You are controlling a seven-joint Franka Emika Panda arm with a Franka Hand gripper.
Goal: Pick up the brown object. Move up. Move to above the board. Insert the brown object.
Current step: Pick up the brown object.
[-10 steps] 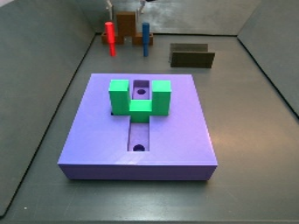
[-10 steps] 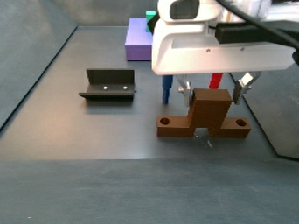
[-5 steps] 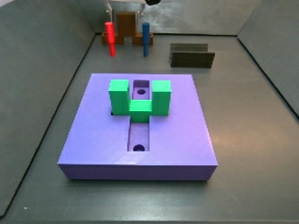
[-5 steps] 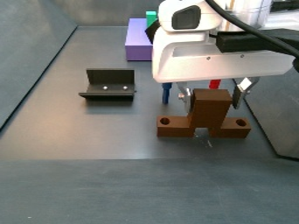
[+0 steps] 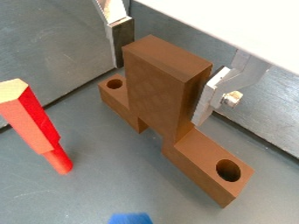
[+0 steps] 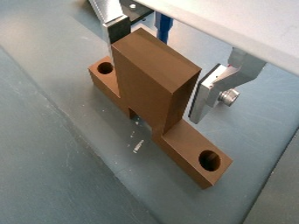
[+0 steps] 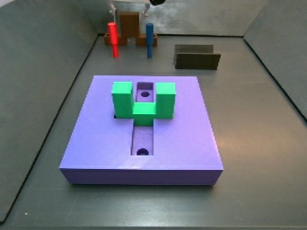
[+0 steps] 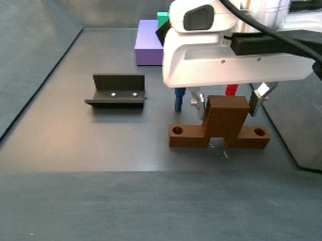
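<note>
the hand (image 5: 163,74) is low over the tabletop (image 8: 88,141) at the far end from the board (image 7: 144,135), its two silver fingers (image 6: 214,87) spread on either side of the upright block of the brown object (image 5: 163,87). in both wrist views the plates look close to the block's faces, but i cannot tell whether they press on it; the hand looks open or only just closing, and the piece's flat base with a hole at each end rests on the tabletop. so the step in hand is the pick-up, not yet finished by my judgement: the next move calls for the fingers to close squarely on the upright block, then a straight lift before any travel toward the board. a wrist view shows a red peg (image 5: 35,118) near one end of the base, and the side view from behind the board shows that red peg and a blue peg (image 7: 150,34) standing near the hand, which is hardly seen there. that view shows the board's groove and the green block (image 7: 144,99); the closer side view shows the fixture (image 8: 117,91) well apart from the brown object.
</note>
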